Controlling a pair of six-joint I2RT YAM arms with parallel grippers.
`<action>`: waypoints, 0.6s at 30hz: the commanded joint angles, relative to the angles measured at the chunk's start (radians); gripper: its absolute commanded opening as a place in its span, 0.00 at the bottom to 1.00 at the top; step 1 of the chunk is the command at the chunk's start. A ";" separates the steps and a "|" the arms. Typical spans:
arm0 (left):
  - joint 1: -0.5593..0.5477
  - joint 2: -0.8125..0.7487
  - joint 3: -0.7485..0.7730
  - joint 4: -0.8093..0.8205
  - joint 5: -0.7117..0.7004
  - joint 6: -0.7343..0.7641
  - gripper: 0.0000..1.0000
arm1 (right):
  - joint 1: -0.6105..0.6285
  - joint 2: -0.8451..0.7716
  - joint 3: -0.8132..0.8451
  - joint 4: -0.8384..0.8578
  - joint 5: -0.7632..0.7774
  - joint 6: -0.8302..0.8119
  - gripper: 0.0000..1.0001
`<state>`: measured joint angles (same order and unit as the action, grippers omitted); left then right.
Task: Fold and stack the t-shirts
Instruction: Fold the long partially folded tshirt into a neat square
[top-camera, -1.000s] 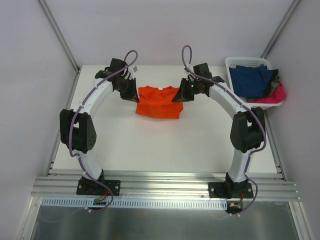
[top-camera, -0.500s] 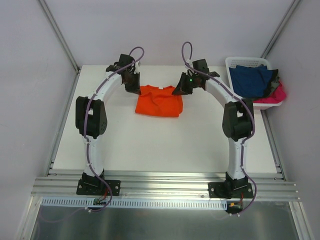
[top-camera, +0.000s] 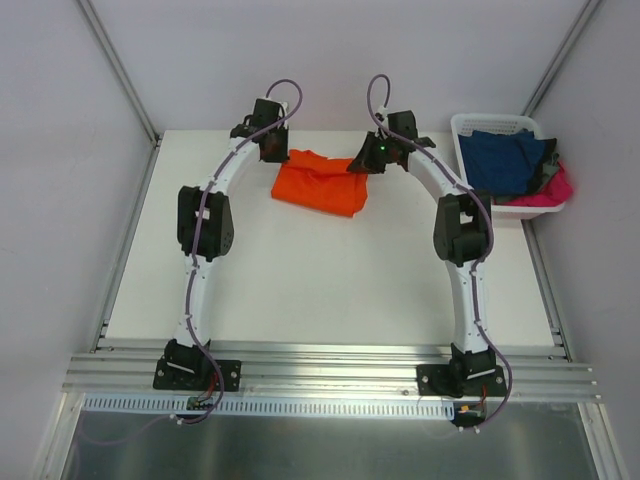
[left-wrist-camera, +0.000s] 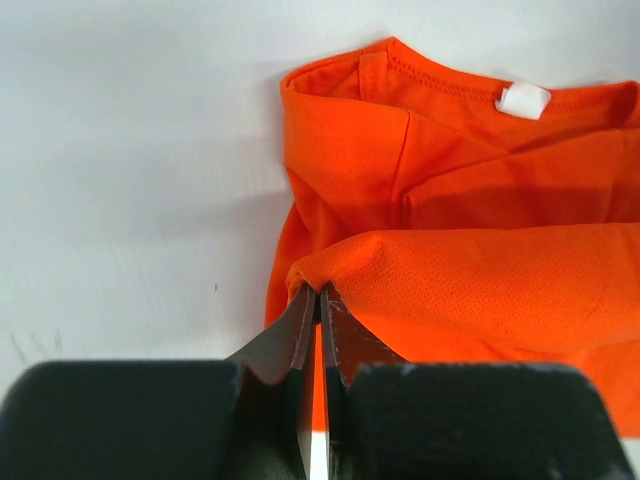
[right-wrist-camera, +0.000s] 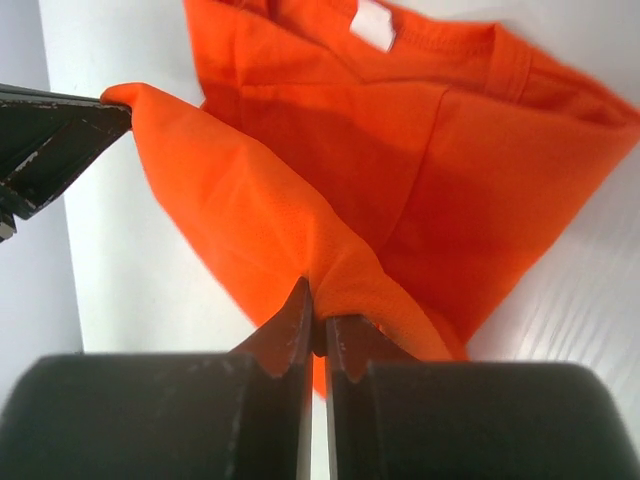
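Mid-fold of orange t-shirt (top-camera: 320, 185). Pinched shut on one hem corner by left gripper (left-wrist-camera: 318, 292), on the other by right gripper (right-wrist-camera: 315, 302). Carried farther forward than a second ago, hem now raised over the collar end just beyond the fingertips. Judged: fold nearly closed, laying down and release pending. Navy t-shirt (top-camera: 508, 160) and pink t-shirt (top-camera: 556, 190) waiting in the white basket (top-camera: 468, 124), well off the right gripper's right.

White table (top-camera: 330, 270), plain matte top: two items directly on it
Orange t-shirt (top-camera: 322, 185), rumpled, lying between the left claw (top-camera: 275, 152) and the right claw (top-camera: 362, 165), collar end flat on the top, one edge raised off it; white slotted basket (top-camera: 465, 125) well beyond the right claw's outer side, at the far corner
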<state>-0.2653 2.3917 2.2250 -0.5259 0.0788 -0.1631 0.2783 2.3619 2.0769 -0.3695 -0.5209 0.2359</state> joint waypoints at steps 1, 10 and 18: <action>-0.020 0.085 0.125 0.069 -0.073 0.043 0.00 | -0.002 0.069 0.110 0.044 0.033 0.008 0.00; -0.051 0.187 0.268 0.129 -0.243 0.054 0.99 | 0.022 0.139 0.183 0.047 0.079 -0.013 0.00; -0.063 -0.021 0.105 0.081 -0.188 -0.007 0.99 | 0.024 0.083 0.143 0.040 0.088 -0.020 0.02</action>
<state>-0.3218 2.5305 2.3543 -0.4385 -0.1177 -0.1314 0.2985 2.5256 2.2032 -0.3477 -0.4446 0.2302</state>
